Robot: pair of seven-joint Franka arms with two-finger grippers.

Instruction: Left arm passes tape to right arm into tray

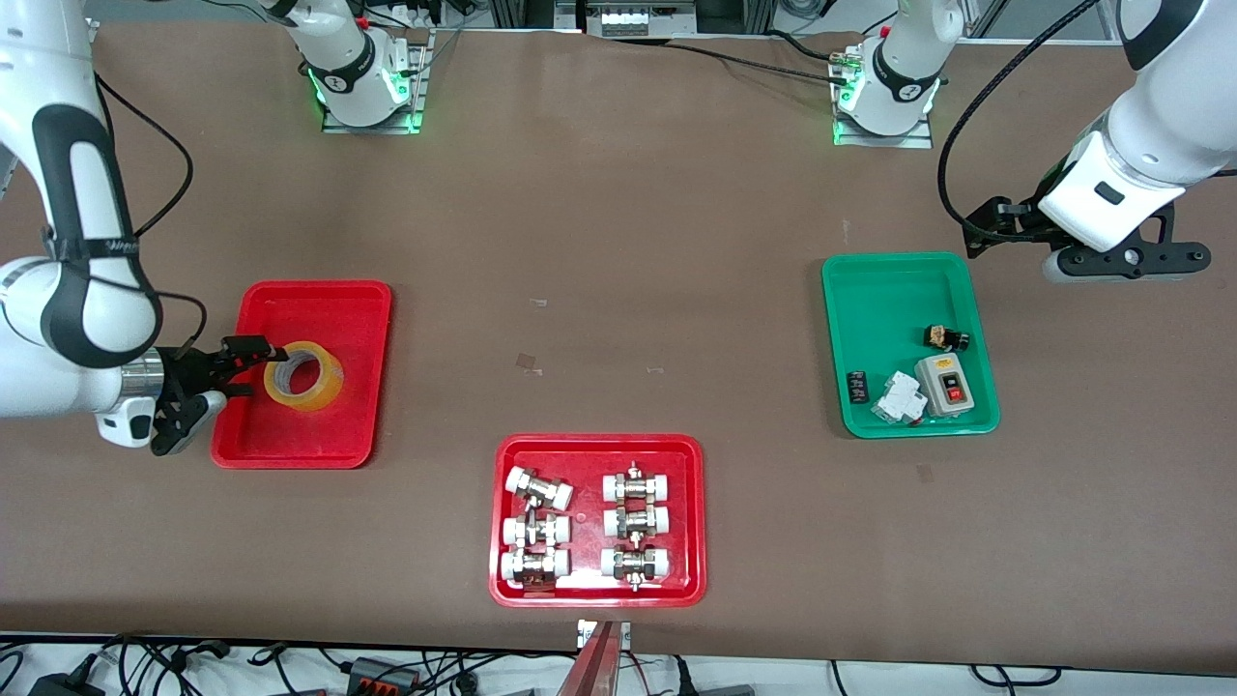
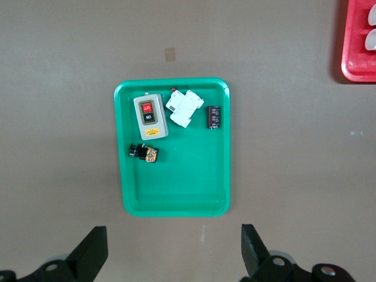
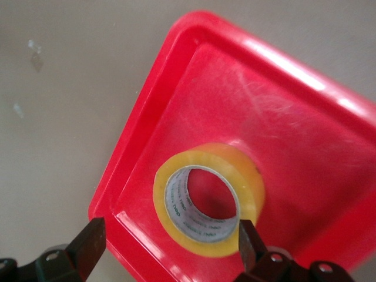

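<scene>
Right wrist view: tape (image 3: 208, 200) in tray (image 3: 147, 117), between spread jaws (untouched).

Right arm (image 1: 68, 242) reaching down from its base, silver wrist cuff low, right gripper (image 1: 227, 372) spread wide and tilted, left arm (image 1: 1150, 126) waiting raised at its own end, left gripper (image 2: 173, 252) spread wide, pointing straight down

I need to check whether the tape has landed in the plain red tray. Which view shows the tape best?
The right wrist view: the tape is large in it, lying in the plain red tray between the right end effector's open fingers. The front view shows it small in that tray. The left wrist view does not show it.
</scene>
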